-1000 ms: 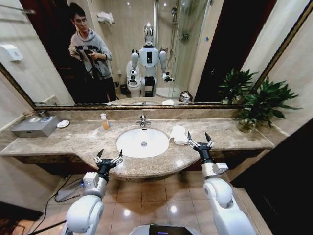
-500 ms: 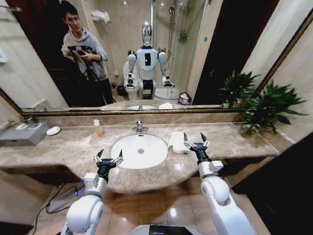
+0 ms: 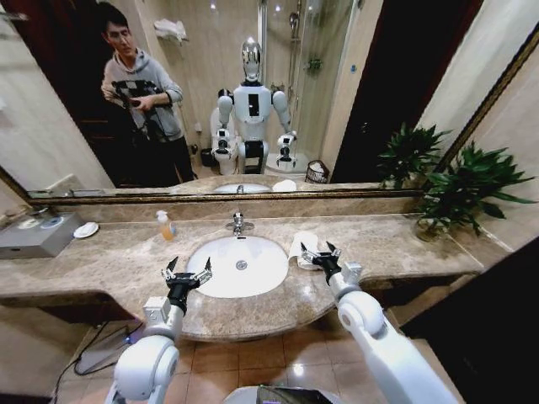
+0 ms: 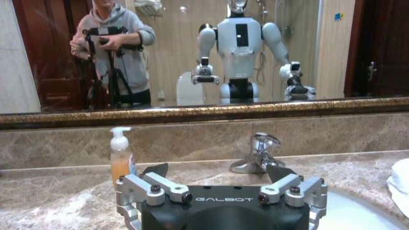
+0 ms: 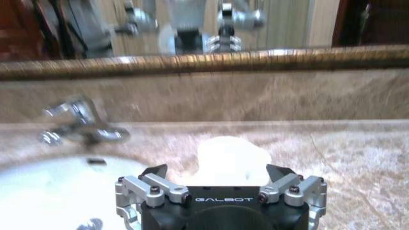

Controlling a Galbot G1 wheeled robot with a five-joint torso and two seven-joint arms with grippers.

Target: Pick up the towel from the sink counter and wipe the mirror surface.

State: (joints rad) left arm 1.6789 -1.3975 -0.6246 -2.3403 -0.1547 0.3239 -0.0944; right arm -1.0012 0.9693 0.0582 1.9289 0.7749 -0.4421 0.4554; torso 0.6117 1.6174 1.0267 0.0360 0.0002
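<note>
Right claw [image 3: 319, 254] open, over towel [image 3: 305, 247] on desk [image 3: 109, 265]: not yet gripped. Left claw [image 3: 187, 273] open, idle. Mirror [image 3: 379, 93] unwiped.

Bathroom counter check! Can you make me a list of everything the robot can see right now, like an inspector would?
Surface: sink counter, speckled marble, white basin, chrome tap.
Job's things: towel lies right of the basin; mirror above the counter.
Clutter: soap bottle, small dish, grey box, potted plant.
Grippers: right gripper open, at the towel; left gripper open, over the counter's front edge.
Cables: a cable on the floor, lower left.
Surroundings: tiled floor.
</note>
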